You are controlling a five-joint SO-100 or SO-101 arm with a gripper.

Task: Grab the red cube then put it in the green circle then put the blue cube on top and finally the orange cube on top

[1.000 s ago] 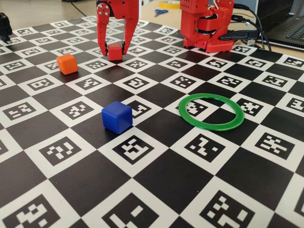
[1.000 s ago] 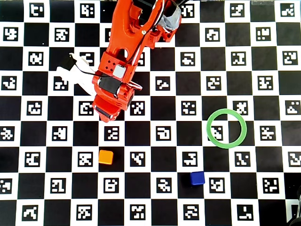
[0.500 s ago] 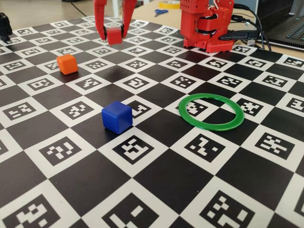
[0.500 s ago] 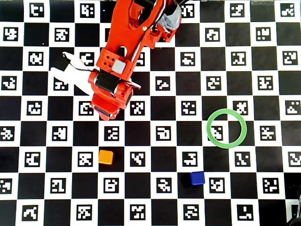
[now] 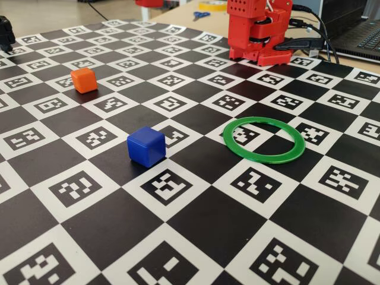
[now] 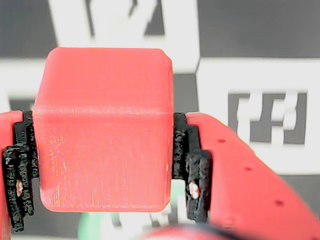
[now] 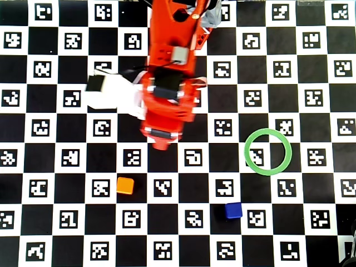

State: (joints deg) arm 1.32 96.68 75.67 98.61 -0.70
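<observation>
in the wrist view the tool (image 6: 105, 165) is closed on the red cube (image 6: 102, 127), its black pads (image 6: 192, 167) pressed against the cube's left and right sides, with the checkered marker surface (image 6: 250, 30) blurred well below it. a sliver of green shows at the bottom edge under the cube, too blurred to name. in the overhead view the red arm (image 7: 169, 83) reaches down from the top centre of the frame, its tip ending just left of centre; the cube itself is hidden beneath it there. the green ring (image 7: 267, 151) lies flat at the right of the overhead frame, well apart from the arm, with only surface markings inside it. the orange cube (image 7: 125, 185) sits lower left of centre and the blue cube (image 7: 233, 210) lower right of centre, both resting on the surface and apart from each other and from the ring. in the fixed view the blue cube (image 5: 145, 145) stands left of the ring (image 5: 263, 139), the orange cube (image 5: 84, 79) is at the upper left, and the arm's red base (image 5: 258, 29) stands at the top right.
</observation>
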